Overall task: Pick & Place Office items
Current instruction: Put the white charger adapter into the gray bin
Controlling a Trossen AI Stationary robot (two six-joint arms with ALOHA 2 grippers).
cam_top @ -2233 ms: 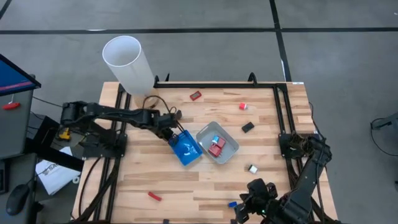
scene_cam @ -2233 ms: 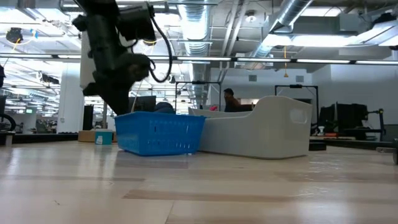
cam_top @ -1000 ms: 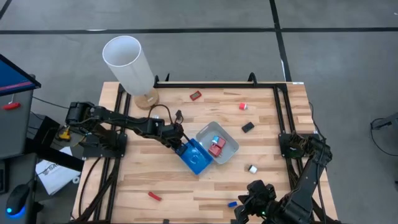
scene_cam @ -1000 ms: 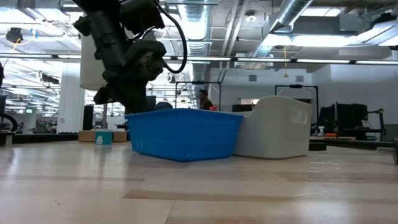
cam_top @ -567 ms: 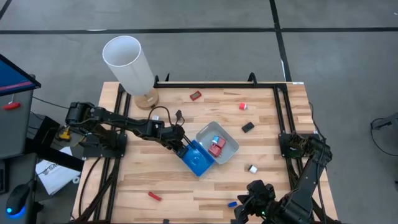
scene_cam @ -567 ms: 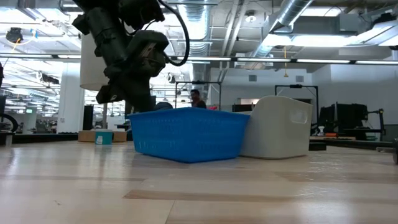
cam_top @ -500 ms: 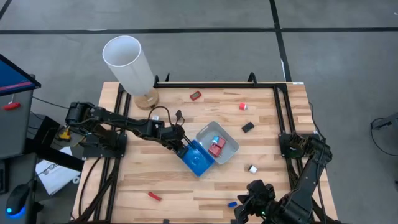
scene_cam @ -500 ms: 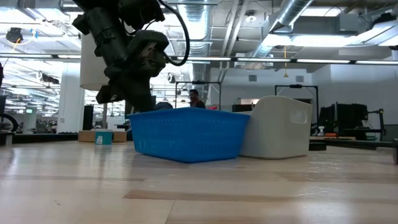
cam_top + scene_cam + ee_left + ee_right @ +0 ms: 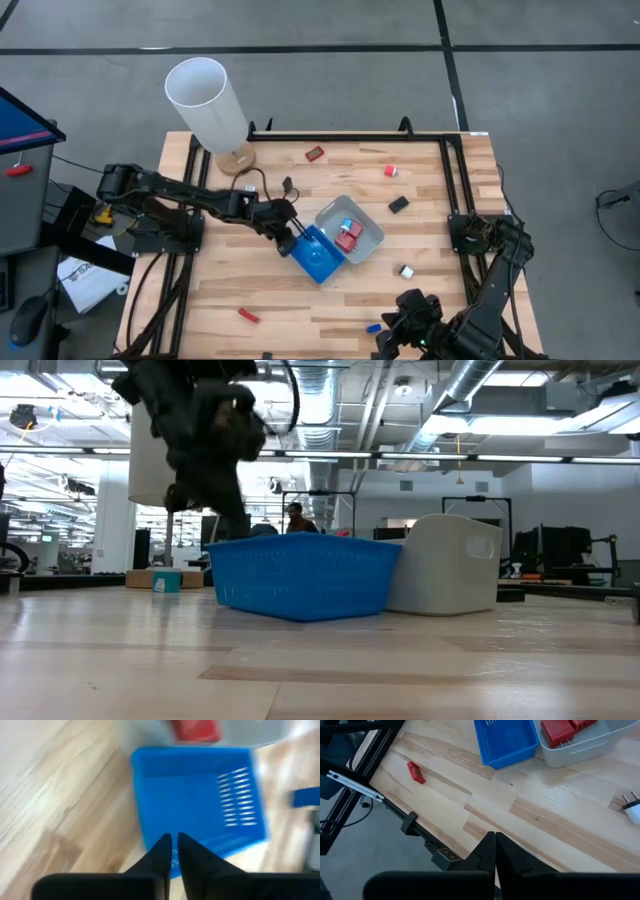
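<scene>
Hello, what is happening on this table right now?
The left tool is at the edge of the blue tray, which sits against the grey tray in mid-table. The grey tray holds red pieces. Other small office items lie scattered on the wood. The right tool waits, shut, at the near edge.

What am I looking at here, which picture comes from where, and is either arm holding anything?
Two dark robot arms work at a wooden table. One picture looks straight down, one looks level across the tabletop, and two come from cameras on the wrists. The left gripper is at the edge of the blue tray, its fingers barely apart, with nothing visibly held. That tray touches the grey tray, which holds red pieces. Small office items lie scattered about. The right gripper waits shut and empty at the near edge. A white cylinder stands at the far left corner.
</scene>
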